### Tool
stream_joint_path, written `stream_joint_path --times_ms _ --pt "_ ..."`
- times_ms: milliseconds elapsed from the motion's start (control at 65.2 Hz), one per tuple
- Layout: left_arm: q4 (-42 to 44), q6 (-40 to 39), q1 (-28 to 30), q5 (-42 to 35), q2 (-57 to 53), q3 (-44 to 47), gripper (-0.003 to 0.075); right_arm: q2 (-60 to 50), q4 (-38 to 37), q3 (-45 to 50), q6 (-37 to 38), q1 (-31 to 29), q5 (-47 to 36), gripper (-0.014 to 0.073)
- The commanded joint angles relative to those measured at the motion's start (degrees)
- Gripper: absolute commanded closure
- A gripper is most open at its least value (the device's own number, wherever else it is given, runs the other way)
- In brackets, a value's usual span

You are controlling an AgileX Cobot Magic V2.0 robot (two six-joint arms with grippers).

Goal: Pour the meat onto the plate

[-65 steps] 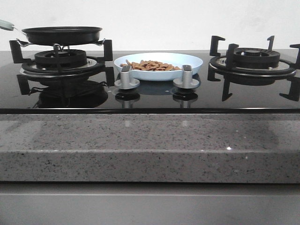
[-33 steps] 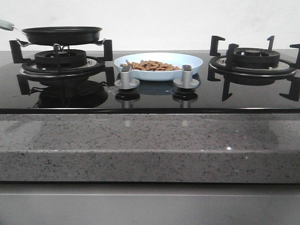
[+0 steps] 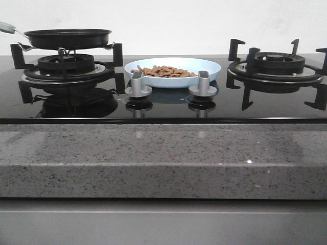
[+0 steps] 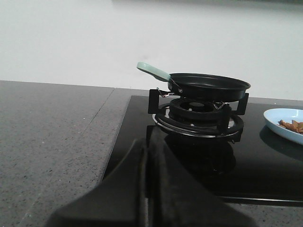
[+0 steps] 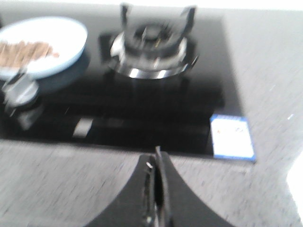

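Observation:
The pale-blue plate [image 3: 172, 72] sits on the black glass hob between the two burners. The meat [image 3: 164, 71], a heap of small orange-brown pieces, lies in it. The plate also shows in the left wrist view [image 4: 285, 124] and in the right wrist view [image 5: 43, 45], with the meat [image 5: 24, 51] on it. The black frying pan [image 3: 67, 38] with a pale-green handle stands on the left burner. My left gripper [image 4: 147, 142] is shut and empty, over the hob's near left corner, short of the pan [image 4: 208, 86]. My right gripper [image 5: 157, 156] is shut and empty over the grey counter in front of the hob. Neither gripper shows in the front view.
The right burner [image 3: 276, 66] has a bare black grate. Two silver knobs [image 3: 138, 86] [image 3: 203, 84] stand in front of the plate. A white and blue sticker [image 5: 231, 137] lies at the hob's front right corner. A speckled grey stone counter [image 3: 163, 153] surrounds the hob.

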Motion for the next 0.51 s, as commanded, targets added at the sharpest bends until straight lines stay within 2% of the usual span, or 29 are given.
stream_joint_path --times_ms 0,199,491 --pt "0.0 -0.4 0.2 -4.5 -0.9 0.4 0.0741 -3.5 0.0 4.3 -0.5 -2.1 -12.0 0.0663" --pt "0.0 -0.4 0.2 -4.5 -0.9 0.4 0.0741 -10.7 3.4 14.4 -0.5 -4.3 -17.1 0.0663" --pt "0.0 -0.4 0.2 -4.5 -0.9 0.4 0.0741 -13.1 4.1 21.7 -0.5 -4.4 -27.0 0.0663"
